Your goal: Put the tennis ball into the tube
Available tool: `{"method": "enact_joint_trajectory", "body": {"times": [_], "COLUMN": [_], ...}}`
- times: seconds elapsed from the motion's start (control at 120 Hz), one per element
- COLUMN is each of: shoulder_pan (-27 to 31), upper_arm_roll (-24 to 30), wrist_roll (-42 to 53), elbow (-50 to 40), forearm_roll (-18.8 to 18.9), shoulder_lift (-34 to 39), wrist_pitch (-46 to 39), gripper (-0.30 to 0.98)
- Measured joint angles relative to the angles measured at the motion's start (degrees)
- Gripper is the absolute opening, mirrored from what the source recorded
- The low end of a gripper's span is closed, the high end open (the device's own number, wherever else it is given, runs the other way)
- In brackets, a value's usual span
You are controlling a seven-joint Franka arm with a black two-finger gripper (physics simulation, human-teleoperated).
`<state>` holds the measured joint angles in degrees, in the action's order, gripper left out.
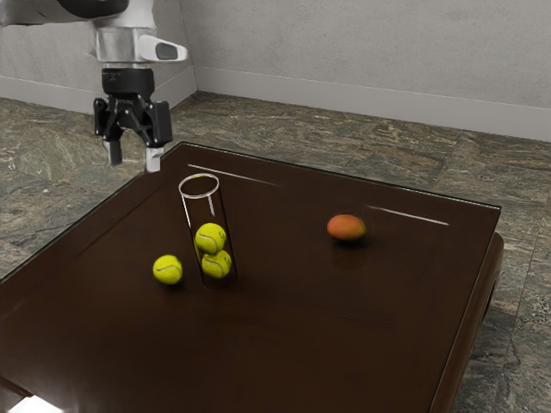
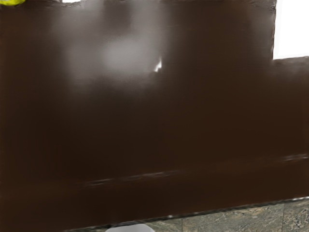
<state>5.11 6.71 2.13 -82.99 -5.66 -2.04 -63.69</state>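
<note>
Yellow, seamed tennis ball point(image 1: 168, 270) beside clear cylindrical tube point(image 1: 197, 211), black hand point(image 1: 133, 157) with fingers apart.

Exterior view: light is soft and muted; white glare point(image 1: 34, 405) marks the glossy, dark-brown, flat worktop point(image 1: 301, 335). Wrist view: surface reads dim, with diffuse grey haze point(image 2: 118, 55) and stark white patch point(image 2: 292, 29).

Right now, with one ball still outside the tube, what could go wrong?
The loose ball sits close beside the tube, so the open end effector might knock the tube over while reaching for it. Being round and unsupported at its sides, that ball could roll off if only one finger touches it. The tube's mouth looks little wider than a ball, so an off-centre release might catch the rim.
</note>
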Motion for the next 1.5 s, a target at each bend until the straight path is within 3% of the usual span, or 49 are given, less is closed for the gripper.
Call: {"method": "enact_joint_trajectory", "body": {"times": [0.117, 0.317, 0.442, 0.75, 0.85, 0.983, 1.158, 1.5], "shoulder_pan": [-2.02, -1.68, -1.50, -1.50, -1.21, -0.85, -0.91, -1.34], "upper_arm_roll": [-0.50, -6.41, -9.59, -12.61, -13.12, -13.13, -13.11, -13.04], "wrist_roll": [0.44, 0.98, 1.52, 8.90, 11.08, 12.96, 16.93, 23.14], "elbow": [-4.18, -40.68, -53.02, -54.87, -54.71, -54.72, -54.74, -53.30], "forearm_roll": [0.87, 2.95, 3.89, 4.13, 1.92, -0.53, -0.91, -3.59], "shoulder_lift": [2.91, 24.78, 26.52, 8.85, 4.57, 1.42, -1.66, -8.34], "wrist_pitch": [-8.88, -26.76, -39.68, -74.33, -81.86, -87.33, -93.58, -98.75], "gripper": [0.69, 0.69, 0.69, 0.69, 0.69, 0.69, 0.69, 0.69]}}
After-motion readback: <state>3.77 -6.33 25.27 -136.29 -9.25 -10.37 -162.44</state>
